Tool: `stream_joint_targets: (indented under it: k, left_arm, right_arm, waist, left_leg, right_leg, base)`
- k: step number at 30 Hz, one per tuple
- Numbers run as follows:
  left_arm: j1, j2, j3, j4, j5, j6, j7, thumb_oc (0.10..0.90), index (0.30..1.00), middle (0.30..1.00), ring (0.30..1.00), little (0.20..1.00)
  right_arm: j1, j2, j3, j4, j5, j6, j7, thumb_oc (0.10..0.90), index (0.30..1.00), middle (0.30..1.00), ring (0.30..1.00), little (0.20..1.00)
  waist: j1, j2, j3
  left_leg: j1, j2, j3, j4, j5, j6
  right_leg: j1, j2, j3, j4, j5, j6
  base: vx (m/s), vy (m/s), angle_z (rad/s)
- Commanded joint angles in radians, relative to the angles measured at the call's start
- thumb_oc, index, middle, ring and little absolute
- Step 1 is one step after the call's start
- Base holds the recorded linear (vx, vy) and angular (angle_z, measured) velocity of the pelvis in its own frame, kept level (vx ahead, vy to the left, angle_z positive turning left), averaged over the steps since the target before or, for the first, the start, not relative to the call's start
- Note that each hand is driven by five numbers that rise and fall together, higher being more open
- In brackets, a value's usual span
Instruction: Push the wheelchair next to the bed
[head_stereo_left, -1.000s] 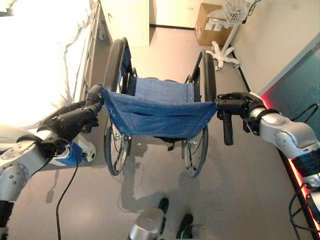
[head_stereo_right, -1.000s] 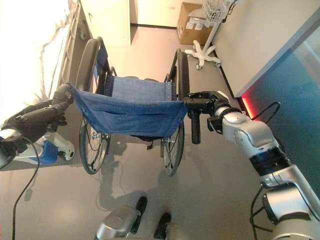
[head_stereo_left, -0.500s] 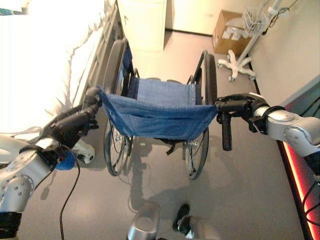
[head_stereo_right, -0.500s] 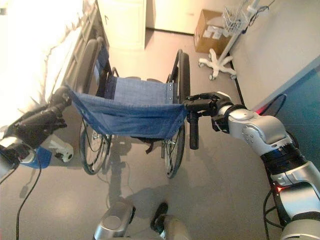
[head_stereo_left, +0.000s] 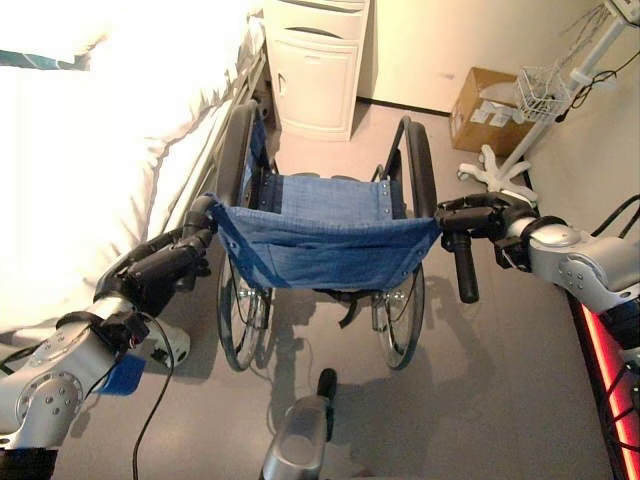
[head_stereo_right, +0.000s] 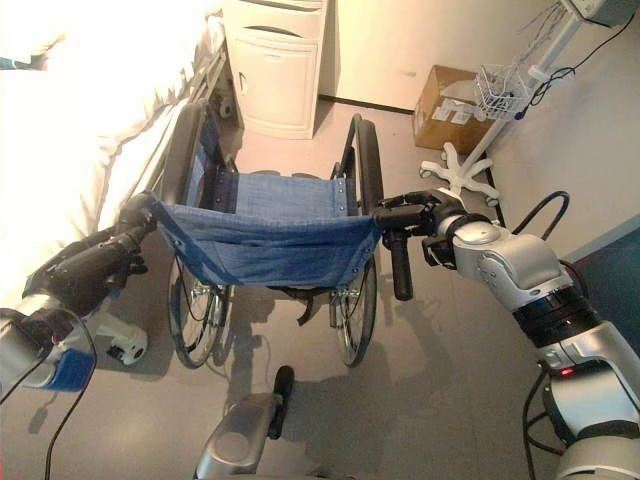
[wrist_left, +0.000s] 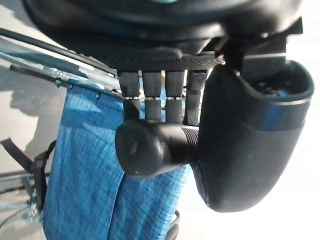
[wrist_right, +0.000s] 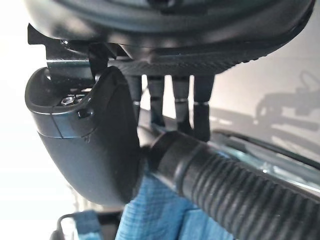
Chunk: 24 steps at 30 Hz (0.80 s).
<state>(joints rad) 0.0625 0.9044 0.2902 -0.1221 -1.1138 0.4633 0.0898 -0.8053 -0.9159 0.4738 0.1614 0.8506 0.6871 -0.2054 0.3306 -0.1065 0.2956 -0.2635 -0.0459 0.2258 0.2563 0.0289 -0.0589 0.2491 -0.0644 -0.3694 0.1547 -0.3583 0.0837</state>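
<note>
Now | wheelchair on floor, alongside bed edge | left hand, right hand curled round push handles | rigid frame, soft sling; rolls easily, steer from handles

Both arms reach forward. The left hand curls its fingers round a handle; the right hand likewise wraps the opposite handle.
</note>
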Motion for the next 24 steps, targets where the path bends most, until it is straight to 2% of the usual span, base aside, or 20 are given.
stream_joint_targets:
  k: [1, 2, 3, 5, 6, 7, 8, 9, 11, 12, 15, 17, 18, 21, 24]
  left_arm:
    - [-0.036, 0.076, 0.043, -0.062, -0.098, -0.022, -0.128, 0.4, 0.3, 0.3, 0.3, 0.3]
    - [-0.052, 0.082, 0.038, -0.036, -0.087, -0.01, -0.143, 0.4, 0.3, 0.3, 0.3, 0.3]
    - [-0.057, 0.083, 0.035, -0.031, -0.083, -0.01, -0.146, 0.4, 0.3, 0.3, 0.3, 0.3]
    - [-0.079, 0.097, 0.022, -0.015, -0.082, -0.004, -0.148, 0.4, 0.3, 0.3, 0.3, 0.3]
    - [-0.104, 0.108, 0.002, -0.006, -0.095, -0.001, -0.126, 0.4, 0.3, 0.3, 0.3, 0.3]
    - [-0.107, 0.109, -0.001, -0.005, -0.097, -0.001, -0.124, 0.4, 0.3, 0.3, 0.3, 0.3]
    - [-0.121, 0.121, -0.011, -0.005, -0.11, -0.004, -0.114, 0.4, 0.3, 0.3, 0.3, 0.3]
    - [-0.138, 0.15, -0.015, -0.01, -0.148, -0.007, -0.104, 0.4, 0.3, 0.3, 0.3, 0.3]
    - [-0.165, 0.18, -0.024, -0.008, -0.184, -0.014, -0.096, 0.4, 0.3, 0.3, 0.3, 0.3]
    - [-0.19, 0.194, -0.04, 0.0, -0.2, -0.025, -0.093, 0.4, 0.3, 0.3, 0.3, 0.3]
    - [-0.239, 0.211, -0.08, 0.022, -0.206, -0.036, -0.092, 0.4, 0.3, 0.3, 0.3, 0.3]
    - [-0.235, 0.197, -0.086, 0.006, -0.186, -0.026, -0.098, 0.4, 0.3, 0.3, 0.3, 0.3]
    - [-0.231, 0.195, -0.084, 0.002, -0.186, -0.026, -0.097, 0.4, 0.3, 0.3, 0.3, 0.3]
    - [-0.151, 0.17, -0.043, -0.052, -0.176, -0.027, -0.081, 0.4, 0.3, 0.3, 0.3, 0.3]
    - [-0.11, 0.142, -0.029, -0.071, -0.153, -0.04, -0.08, 0.4, 0.3, 0.3, 0.3, 0.3]
  right_arm:
    - [-0.047, 0.102, -0.027, -0.053, -0.045, -0.195, 0.078, 0.4, 0.3, 0.3, 0.3, 0.3]
    - [-0.045, 0.108, -0.026, -0.035, -0.048, -0.209, 0.085, 0.4, 0.3, 0.3, 0.3, 0.3]
    - [-0.047, 0.108, -0.025, -0.032, -0.048, -0.212, 0.087, 0.4, 0.3, 0.3, 0.3, 0.3]
    - [-0.052, 0.105, -0.024, -0.025, -0.045, -0.224, 0.094, 0.4, 0.3, 0.3, 0.3, 0.3]
    - [-0.05, 0.102, -0.02, -0.034, -0.051, -0.229, 0.101, 0.4, 0.3, 0.3, 0.3, 0.3]
    - [-0.049, 0.102, -0.02, -0.035, -0.053, -0.229, 0.103, 0.4, 0.3, 0.3, 0.3, 0.3]
    - [-0.044, 0.091, -0.022, -0.05, -0.058, -0.225, 0.1, 0.4, 0.3, 0.3, 0.3, 0.3]
    - [-0.03, 0.062, -0.031, -0.075, -0.052, -0.223, 0.089, 0.4, 0.3, 0.3, 0.3, 0.3]
    - [-0.018, 0.04, -0.057, -0.079, -0.052, -0.228, 0.09, 0.4, 0.3, 0.3, 0.3, 0.3]
    - [-0.025, 0.033, -0.061, -0.071, -0.046, -0.236, 0.083, 0.4, 0.3, 0.3, 0.3, 0.3]
    - [-0.042, 0.021, -0.056, -0.064, -0.01, -0.236, 0.067, 0.4, 0.3, 0.3, 0.3, 0.3]
    - [-0.049, -0.003, -0.057, -0.071, 0.02, -0.209, 0.07, 0.4, 0.3, 0.3, 0.3, 0.3]
    - [-0.05, -0.007, -0.056, -0.073, 0.025, -0.206, 0.07, 0.4, 0.3, 0.3, 0.3, 0.3]
    - [-0.051, -0.038, -0.061, -0.079, 0.053, -0.187, 0.079, 0.4, 0.3, 0.3, 0.3, 0.3]
    - [-0.06, -0.026, -0.053, -0.082, 0.056, -0.175, 0.067, 0.4, 0.3, 0.3, 0.3, 0.3]
  waist:
    - [0.071, -0.02, -0.102]
    - [0.07, -0.027, -0.107]
    - [0.069, -0.028, -0.108]
    - [0.066, -0.025, -0.11]
    - [0.046, -0.016, -0.109]
    - [0.043, -0.017, -0.109]
    - [0.029, -0.002, -0.11]
    - [0.012, 0.022, -0.101]
    - [-0.008, 0.038, -0.077]
    - [-0.021, 0.044, -0.059]
    - [-0.048, 0.038, -0.038]
    - [-0.051, 0.019, -0.04]
    - [-0.052, 0.018, -0.041]
    - [-0.045, -0.008, -0.062]
    - [-0.042, -0.014, -0.071]
  left_leg:
    - [-0.035, -0.071, 0.014, -0.067, -0.05, 0.129]
    - [0.009, -0.091, -0.016, -0.102, -0.058, 0.154]
    - [0.018, -0.097, -0.023, -0.112, -0.057, 0.16]
    - [0.027, -0.083, -0.041, -0.113, -0.043, 0.17]
    - [0.037, -0.078, -0.08, -0.091, -0.045, 0.163]
    - [0.037, -0.08, -0.083, -0.089, -0.046, 0.162]
    - [0.041, -0.071, -0.103, -0.078, -0.042, 0.153]
    - [0.043, -0.058, -0.142, -0.05, -0.042, 0.131]
    - [0.067, -0.048, -0.191, -0.026, -0.065, 0.109]
    - [0.092, -0.041, -0.225, -0.023, -0.083, 0.098]
    - [0.125, -0.024, -0.281, -0.023, -0.114, 0.087]
    - [0.154, -0.005, -0.296, -0.031, -0.122, 0.072]
    - [0.158, -0.004, -0.298, -0.034, -0.122, 0.069]
    - [0.188, 0.02, -0.297, -0.055, -0.124, 0.046]
    - [0.205, 0.043, -0.284, -0.081, -0.115, 0.031]
  right_leg:
    - [-0.011, 0.13, -0.056, 0.134, 0.159, -0.014]
    - [-0.055, 0.108, -0.056, 0.342, 0.286, 0.078]
    - [-0.07, 0.1, -0.054, 0.376, 0.304, 0.098]
    - [-0.126, 0.116, -0.029, 0.501, 0.436, 0.153]
    - [-0.193, 0.074, 0.015, 0.526, 0.46, 0.154]
    - [-0.196, 0.068, 0.015, 0.526, 0.456, 0.153]
    - [-0.207, 0.029, 0.015, 0.485, 0.376, 0.117]
    - [-0.223, -0.023, 0.025, 0.338, 0.298, 0.067]
    - [-0.243, -0.07, 0.043, 0.163, 0.299, 0.048]
    - [-0.268, -0.096, 0.061, 0.083, 0.331, 0.051]
    - [-0.317, -0.108, 0.107, 0.027, 0.388, 0.073]
    - [-0.292, -0.095, 0.091, -0.017, 0.379, 0.084]
    - [-0.288, -0.094, 0.088, -0.023, 0.38, 0.085]
    - [-0.247, -0.087, 0.076, -0.096, 0.386, 0.085]
    - [-0.223, -0.081, 0.065, -0.127, 0.385, 0.077]
  base:
    - [0.55, 0.083, -0.25]
    - [0.35, 0.097, -0.05]
    - [0.34, 0.047, 0.38]
    - [0.21, -0.047, 0.79]
    - [0.23, -0.038, 0.49]
    - [0.28, -0.069, 0.19]
    - [0.21, -0.145, -0.1]
    - [0.25, -0.22, -0.12]
    - [0.13, -0.268, 0.25]
    - [0.04, -0.266, 0.74]
    - [0.06, -0.22, 0.93]
    - [0.18, -0.198, 1.35]
    - [0.23, -0.162, 1.3]
    - [0.15, -0.112, 0.61]
    - [0.07, -0.062, 0.13]
